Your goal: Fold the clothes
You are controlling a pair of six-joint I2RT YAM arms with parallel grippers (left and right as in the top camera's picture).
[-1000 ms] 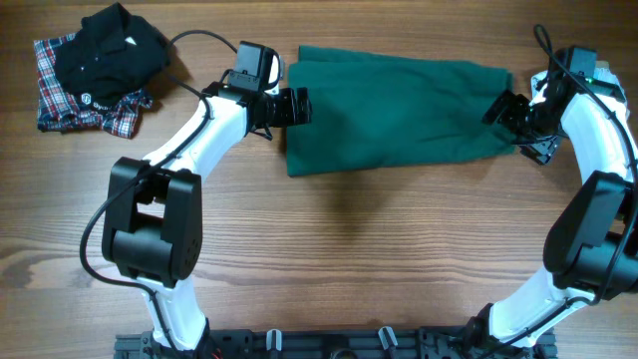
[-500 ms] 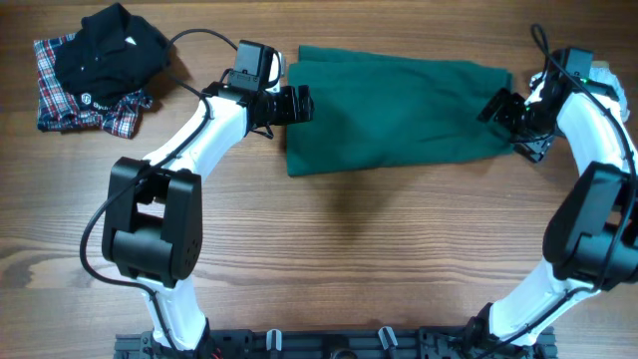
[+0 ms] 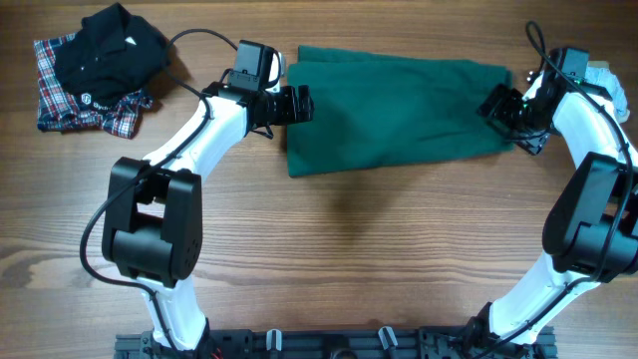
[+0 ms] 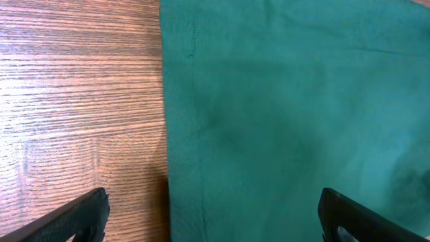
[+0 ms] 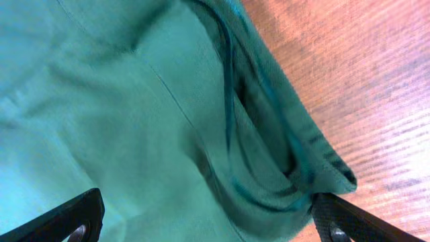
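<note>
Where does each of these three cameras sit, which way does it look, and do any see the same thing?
Overhead: above the table, looking straight down; both arms show, with the left end effector and right end effector at opposite ends of the green garment.
Left wrist: on the left arm, facing down at the garment's left edge and bare wood; its open fingertips show at the bottom corners.
Right wrist: on the right arm, facing the garment's layered right end; open fingertips likewise.
Shared: all three see the garment and table.
</note>
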